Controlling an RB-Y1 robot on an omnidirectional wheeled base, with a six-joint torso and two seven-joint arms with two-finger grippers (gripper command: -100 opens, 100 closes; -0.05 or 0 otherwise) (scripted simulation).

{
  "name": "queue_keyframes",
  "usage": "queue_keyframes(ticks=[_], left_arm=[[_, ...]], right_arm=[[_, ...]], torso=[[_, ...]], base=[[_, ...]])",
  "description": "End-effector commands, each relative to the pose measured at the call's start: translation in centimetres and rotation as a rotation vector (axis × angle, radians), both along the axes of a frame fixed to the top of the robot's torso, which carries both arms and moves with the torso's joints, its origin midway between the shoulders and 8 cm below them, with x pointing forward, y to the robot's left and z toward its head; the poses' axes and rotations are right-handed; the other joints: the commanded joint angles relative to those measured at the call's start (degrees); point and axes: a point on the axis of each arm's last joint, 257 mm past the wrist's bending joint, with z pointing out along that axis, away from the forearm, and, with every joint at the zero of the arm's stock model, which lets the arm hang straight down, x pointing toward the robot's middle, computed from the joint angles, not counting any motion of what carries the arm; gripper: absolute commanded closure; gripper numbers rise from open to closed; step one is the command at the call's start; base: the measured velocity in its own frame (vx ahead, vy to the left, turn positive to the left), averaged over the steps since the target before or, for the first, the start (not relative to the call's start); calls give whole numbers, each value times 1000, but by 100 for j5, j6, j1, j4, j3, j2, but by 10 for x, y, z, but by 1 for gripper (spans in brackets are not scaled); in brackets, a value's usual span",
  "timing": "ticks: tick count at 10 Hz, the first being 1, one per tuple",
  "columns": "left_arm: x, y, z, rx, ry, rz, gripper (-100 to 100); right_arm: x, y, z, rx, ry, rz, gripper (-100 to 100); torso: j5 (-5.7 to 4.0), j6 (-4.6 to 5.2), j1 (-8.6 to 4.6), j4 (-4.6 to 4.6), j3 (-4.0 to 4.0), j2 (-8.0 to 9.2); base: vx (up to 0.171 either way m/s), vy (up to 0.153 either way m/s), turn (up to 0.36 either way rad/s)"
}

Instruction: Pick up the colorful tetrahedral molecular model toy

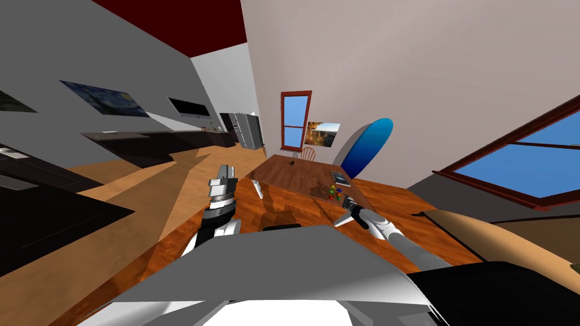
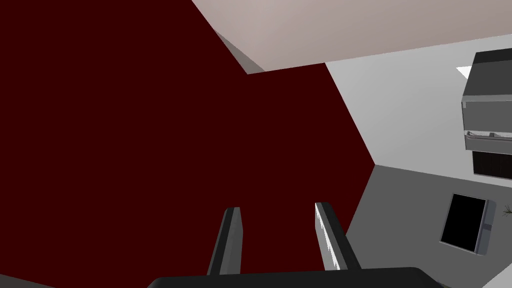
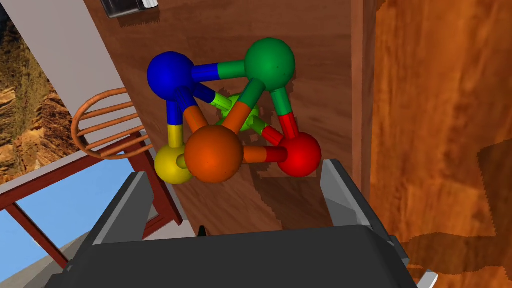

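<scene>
The molecular model toy has blue, green, orange, yellow and red balls joined by two-coloured rods around a light green centre. It rests on the brown wooden table, close to the table's edge. My right gripper is open, one finger on each side just short of the yellow and red balls, touching nothing. In the head view the toy lies near the table's right edge with my right gripper right beside it. My left gripper is raised to the left of the table, its fingers a narrow gap apart and empty.
A dark flat book-like item lies on the table beyond the toy, and a small dark object sits at the far end. A wooden chair stands behind the table. A blue board leans on the wall. Orange wood floor lies past the table's edge.
</scene>
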Motion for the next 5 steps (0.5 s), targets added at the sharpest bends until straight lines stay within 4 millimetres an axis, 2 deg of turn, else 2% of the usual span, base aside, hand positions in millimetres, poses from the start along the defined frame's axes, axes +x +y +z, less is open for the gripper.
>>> queue_keyframes(ticks=[1, 3, 4, 5], left_arm=[[0, 0, 0, 0, 0, 0, 0], [0, 0, 0, 0, 0, 0, 0], [0, 0, 0, 0, 0, 0, 0], [0, 0, 0, 0, 0, 0, 0]], right_arm=[[-6, -13, 0, -48, 23, 4, -100], [-19, -34, 2, -123, 65, 8, -100], [-29, -36, -7, -138, 94, 12, -100], [-22, -32, -4, -122, 76, 10, -100]], torso=[[0, 0, 0, 0, 0, 0], [0, -1, -1, 0, -1, -2], [-1, -4, -4, -2, -7, -14], [-2, -2, -11, -6, -18, -33]], base=[[36, 32, 70], [68, 30, 129], [148, 3, 138], [73, -4, 23]])
